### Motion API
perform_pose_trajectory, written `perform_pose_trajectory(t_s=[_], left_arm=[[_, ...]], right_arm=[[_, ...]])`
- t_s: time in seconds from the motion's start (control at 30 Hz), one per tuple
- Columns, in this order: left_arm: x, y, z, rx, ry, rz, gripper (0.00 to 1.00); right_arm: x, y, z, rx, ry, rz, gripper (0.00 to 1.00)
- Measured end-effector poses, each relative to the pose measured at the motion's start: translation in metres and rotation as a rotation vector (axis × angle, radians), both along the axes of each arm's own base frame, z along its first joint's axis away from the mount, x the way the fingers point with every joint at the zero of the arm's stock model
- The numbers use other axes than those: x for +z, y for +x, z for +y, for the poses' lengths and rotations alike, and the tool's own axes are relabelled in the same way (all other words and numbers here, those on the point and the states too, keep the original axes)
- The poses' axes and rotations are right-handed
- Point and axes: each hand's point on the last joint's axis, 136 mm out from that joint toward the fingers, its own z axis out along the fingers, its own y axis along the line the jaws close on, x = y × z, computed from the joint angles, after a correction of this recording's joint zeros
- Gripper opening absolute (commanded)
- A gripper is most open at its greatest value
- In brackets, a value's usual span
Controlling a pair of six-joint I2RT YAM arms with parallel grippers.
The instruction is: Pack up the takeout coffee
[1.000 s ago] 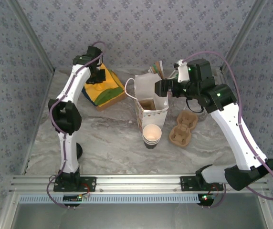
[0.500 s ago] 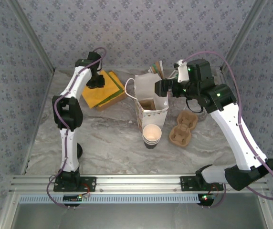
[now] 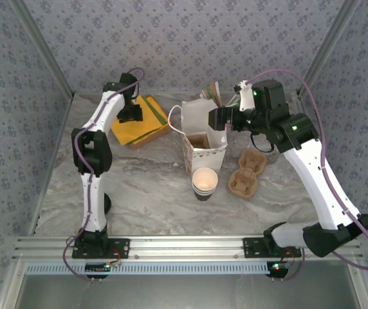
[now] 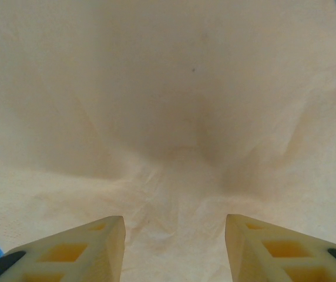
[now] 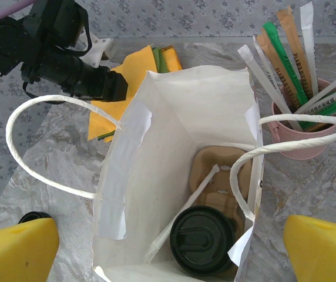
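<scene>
Black-lidded: found the takeout coffee standing upright inside the white paper bag. Placed the right gripper above the bag's mouth, fingers spread wide and empty; judged it much the nearer, needing to draw toward the bag's near side and descend along the cup's vertical axis. Logged the left gripper likewise spread and empty, low over the yellow napkins, well off the bag's far left.
</scene>
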Motion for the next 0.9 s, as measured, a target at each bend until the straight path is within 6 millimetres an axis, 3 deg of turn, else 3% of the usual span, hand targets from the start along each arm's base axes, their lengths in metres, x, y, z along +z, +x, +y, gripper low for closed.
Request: perform_pose_trajectory(t_s=[0.17, 0.37, 0.57, 0.6, 0.67, 0.8, 0.9], left_arm=[[-0.017, -0.003, 0.001, -0.006, 0.012, 0.033, 0.31], [-0.023, -0.006, 0.003, -0.002, 0.02, 0.049, 0.06], [-0.023, -0.005, 0.005, 0.0, 0.032, 0.046, 0.02], [-0.023, -0.006, 0.005, -0.002, 0.033, 0.046, 0.04], [-0.023, -0.006, 0.005, -0.002, 0.034, 0.047, 0.26], [-0.022, -0.005, 0.008, -0.001, 0.049, 0.044, 0.47], [-0.022, -0.004, 0.01, 0.004, 0.058, 0.04, 0.53]], right_arm=[[-0.001, 0.0, -0.001, -0.002, -0.001, 0.003, 1.0], [-0.001, 0.0, -0.001, -0.003, -0.001, 0.003, 1.0], [-0.001, 0.001, -0.002, -0.007, -0.001, 0.003, 1.0], [-0.001, 0.001, -0.002, -0.007, -0.002, 0.003, 1.0], [-0.001, 0.001, -0.002, -0.007, -0.001, 0.003, 1.0], [-0.002, 0.002, -0.002, -0.007, -0.002, 0.005, 1.0], [-0.003, 0.002, -0.002, -0.007, -0.003, 0.008, 1.0]])
